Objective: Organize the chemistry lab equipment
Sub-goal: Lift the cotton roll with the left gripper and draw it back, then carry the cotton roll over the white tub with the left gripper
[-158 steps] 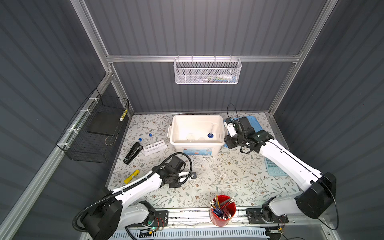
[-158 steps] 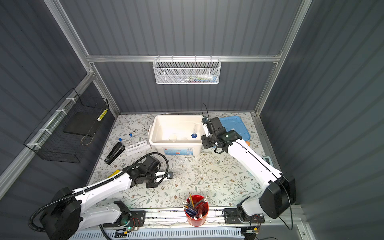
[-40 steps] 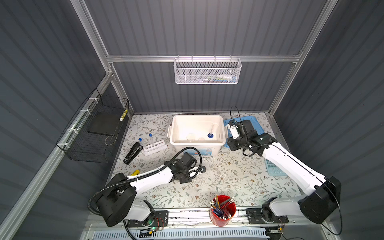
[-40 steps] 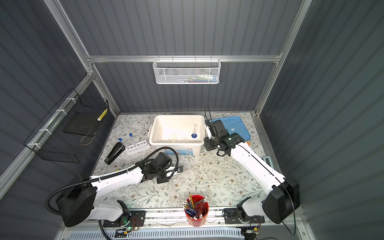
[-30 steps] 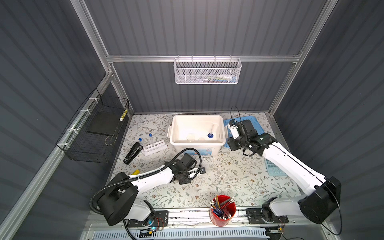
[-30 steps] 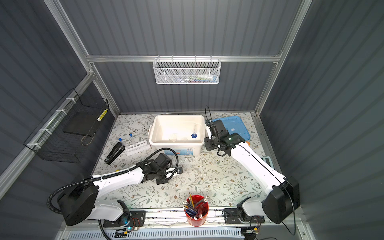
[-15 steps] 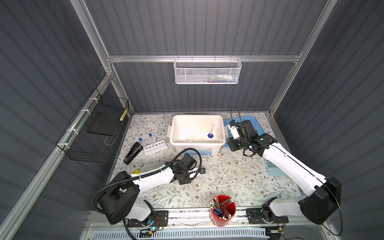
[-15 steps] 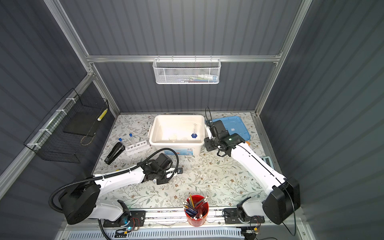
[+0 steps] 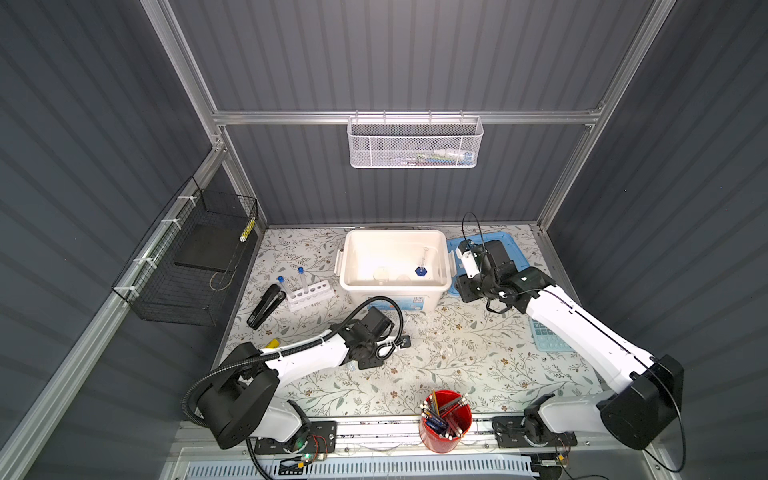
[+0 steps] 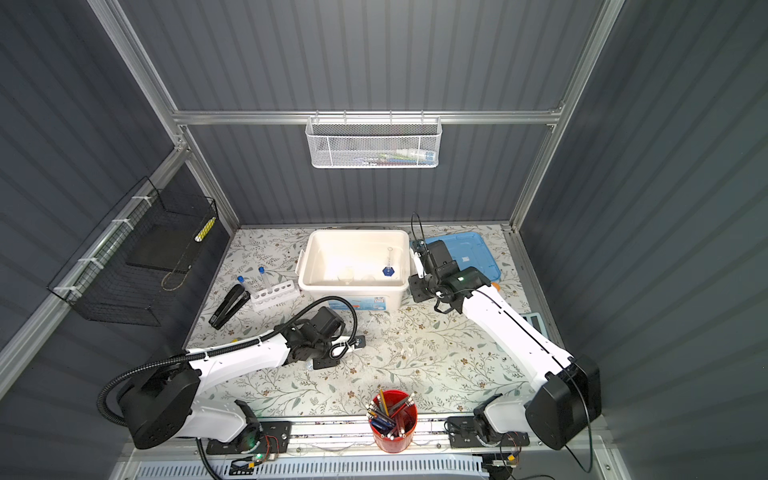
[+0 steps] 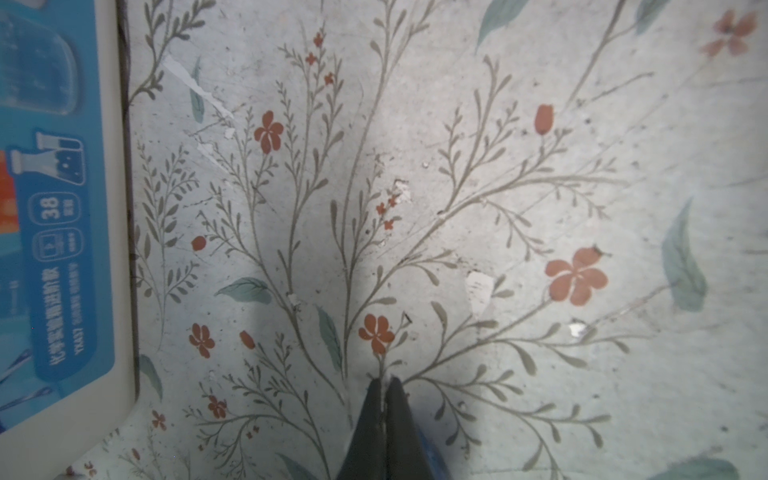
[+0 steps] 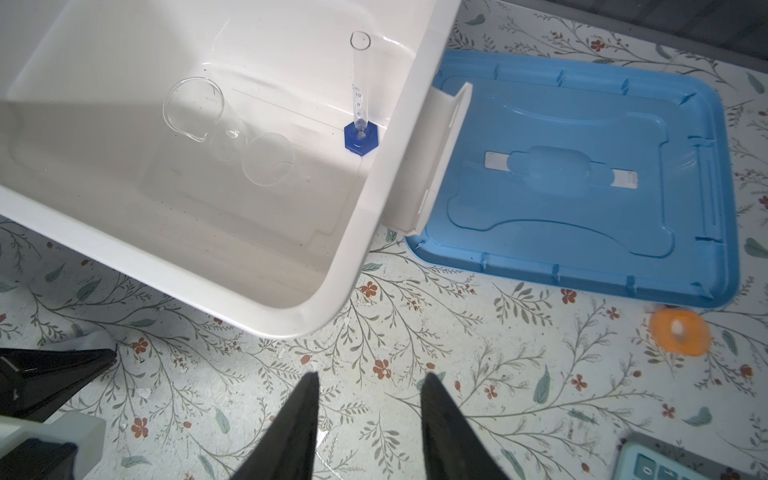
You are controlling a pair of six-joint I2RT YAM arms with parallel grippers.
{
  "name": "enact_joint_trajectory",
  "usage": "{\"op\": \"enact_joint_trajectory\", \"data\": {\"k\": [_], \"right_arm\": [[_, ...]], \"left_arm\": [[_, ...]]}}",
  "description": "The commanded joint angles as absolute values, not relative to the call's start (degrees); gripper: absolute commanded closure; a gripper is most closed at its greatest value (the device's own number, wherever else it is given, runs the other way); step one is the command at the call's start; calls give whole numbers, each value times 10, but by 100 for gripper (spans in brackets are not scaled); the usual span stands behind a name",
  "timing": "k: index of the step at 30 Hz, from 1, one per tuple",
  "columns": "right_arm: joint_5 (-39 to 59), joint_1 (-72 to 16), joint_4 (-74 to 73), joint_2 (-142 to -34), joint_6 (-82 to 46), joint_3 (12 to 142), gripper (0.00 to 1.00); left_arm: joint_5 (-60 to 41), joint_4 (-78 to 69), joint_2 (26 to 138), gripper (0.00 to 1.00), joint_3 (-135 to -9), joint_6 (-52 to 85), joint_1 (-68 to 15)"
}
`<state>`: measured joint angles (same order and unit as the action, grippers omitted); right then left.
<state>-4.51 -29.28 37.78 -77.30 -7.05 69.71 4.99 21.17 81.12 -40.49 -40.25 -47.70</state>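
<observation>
Floral-patterned tabletop (image 9: 457,365), seen from above, with two white robot arms over it.

Open white plastic storage bin (image 9: 395,287): sits at the back centre. Holds a slim clear measuring cylinder with a blue hexagonal foot (image 12: 360,139), upright near the corner closest to the right arm. Also holds a clear glass beaker (image 12: 193,104) and a round-bellied clear flask (image 12: 268,164), close together toward the middle.

Flat blue plastic lid (image 12: 582,166): lies on the tabletop just beside the bin's latch side.

White test-tube rack (image 9: 311,293): stands left of the bin and carries two long thin tubes with blue caps (image 9: 301,276) upright. Black stapler (image 9: 266,305) just beside.

Left gripper (image 11: 383,381): hangs low over the tabletop in front of the bin, fingers pressed together. Blue blur by one finger, too unclear to name.

Right gripper (image 12: 370,376): hovers by the bin's near right corner, fingers spread over the tabletop.

Red cup of pencils (image 9: 445,422): stands at the front edge.
</observation>
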Motion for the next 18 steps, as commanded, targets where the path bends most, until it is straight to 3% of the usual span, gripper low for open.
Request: {"op": "enact_joint_trajectory", "data": {"k": [1,18], "right_arm": [[-49,-290,383,-761,-70,693,57],[-43,-291,392,-754,-75,711,57]], "left_arm": [[49,227,801,96,-399,-403,-479],[83,284,650,100,-431,-368,-479]]}}
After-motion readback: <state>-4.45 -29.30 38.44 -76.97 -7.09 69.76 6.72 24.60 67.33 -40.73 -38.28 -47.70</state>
